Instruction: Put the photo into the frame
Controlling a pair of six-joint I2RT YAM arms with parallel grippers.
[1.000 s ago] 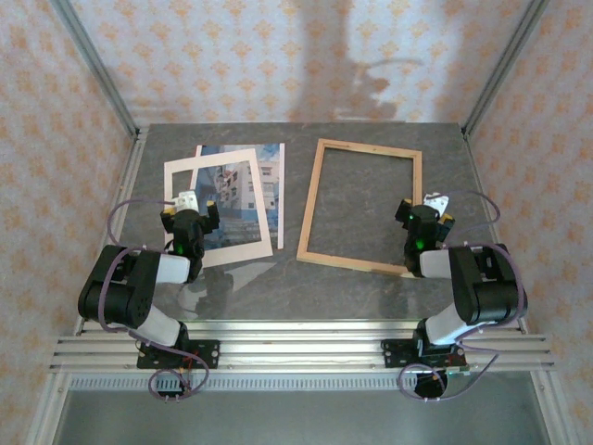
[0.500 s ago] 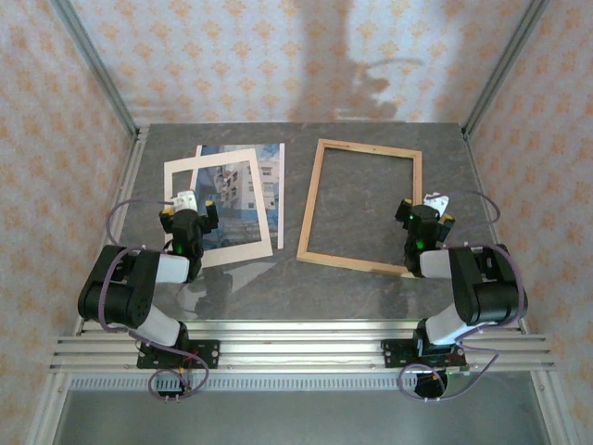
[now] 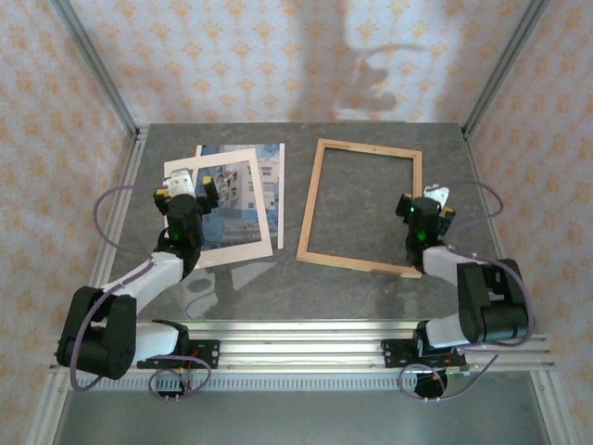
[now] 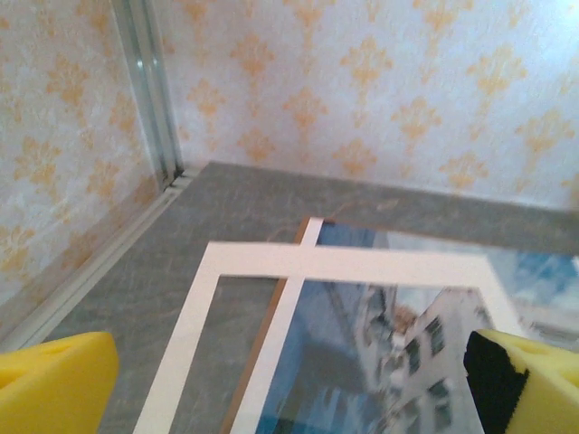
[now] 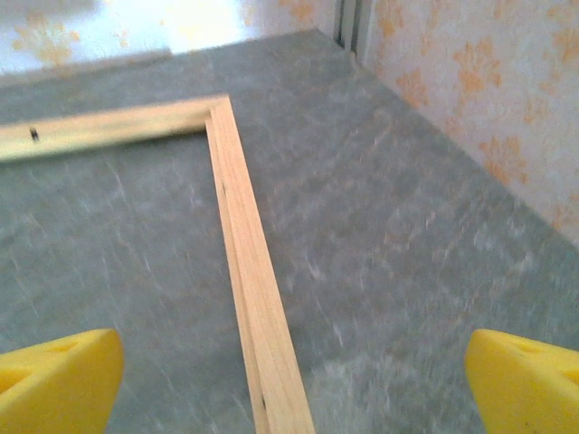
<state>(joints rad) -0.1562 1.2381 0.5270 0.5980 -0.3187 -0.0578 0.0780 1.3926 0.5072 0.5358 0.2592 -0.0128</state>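
Two open claws, nothing held: photo not yet in frame.

Photo [image 3: 269, 165] lies flat on the grey table [image 3: 371, 287] at centre-left of the overhead view, partly covered by a cream mat [image 3: 263, 204] laid askew on top. Frame [image 3: 309, 199], light wood, lies empty to the photo's right, near but not touching. Left gripper [image 3: 192, 187] hovers over the mat's left part, jaws spread wide, gripping nothing. Right gripper [image 3: 424, 197] hovers by the frame's right rail, likewise spread and empty. Done: nothing visible. Remaining, by judgement: clear the mat, lift the photo, seat it inside the frame.
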